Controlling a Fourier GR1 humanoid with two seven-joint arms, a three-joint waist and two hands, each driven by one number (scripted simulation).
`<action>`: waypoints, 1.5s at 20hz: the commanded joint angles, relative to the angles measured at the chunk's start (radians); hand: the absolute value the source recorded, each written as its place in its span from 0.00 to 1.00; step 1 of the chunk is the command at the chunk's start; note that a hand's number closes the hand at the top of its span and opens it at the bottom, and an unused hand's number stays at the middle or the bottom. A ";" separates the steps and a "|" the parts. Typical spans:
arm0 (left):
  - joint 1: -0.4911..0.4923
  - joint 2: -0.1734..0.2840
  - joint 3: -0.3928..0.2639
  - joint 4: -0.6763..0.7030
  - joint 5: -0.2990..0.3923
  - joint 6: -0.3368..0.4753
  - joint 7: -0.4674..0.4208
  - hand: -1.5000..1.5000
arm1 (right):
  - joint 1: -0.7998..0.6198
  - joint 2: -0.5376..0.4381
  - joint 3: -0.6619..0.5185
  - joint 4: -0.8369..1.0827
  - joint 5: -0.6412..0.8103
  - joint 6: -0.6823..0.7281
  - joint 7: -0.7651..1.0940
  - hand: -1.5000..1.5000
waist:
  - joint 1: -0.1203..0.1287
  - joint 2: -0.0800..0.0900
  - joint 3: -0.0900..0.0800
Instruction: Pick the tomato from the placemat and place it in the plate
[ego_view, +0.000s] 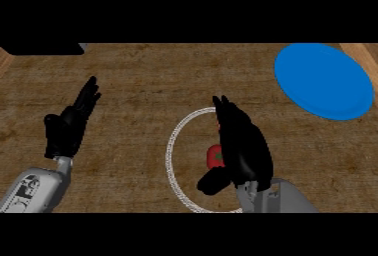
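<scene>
The right hand (242, 145), at lower centre of the frame, has straight fingers stretched over the tomato (215, 156), thumb curling below it; nothing is clamped yet. The tomato sits on the placemat (171, 150), partly hidden. This looks like the grasp step: next, closing round it and carrying it to the plate (323, 80), upper right. The left hand (70, 125) rests open, left.

Single head view, steeply down onto the brown wood-grain counter top (148, 80), close range; both grey forearms enter from the lower edge.
</scene>
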 joint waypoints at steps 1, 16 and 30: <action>-0.017 0.006 0.036 0.034 0.032 -0.057 0.006 0.50 | 0.020 0.008 -0.029 -0.018 -0.028 0.117 0.136 0.00 | 0.002 0.001 0.001; -0.046 -0.051 0.051 -0.014 -0.065 -0.028 0.069 0.50 | 0.096 0.087 -0.047 0.232 0.049 0.113 -0.001 0.00 | 0.009 0.001 0.001; 0.023 -0.106 0.087 -0.091 -0.158 -0.075 0.073 0.50 | 0.131 0.083 -0.083 0.411 0.186 -0.004 -0.217 1.00 | 0.012 0.001 0.002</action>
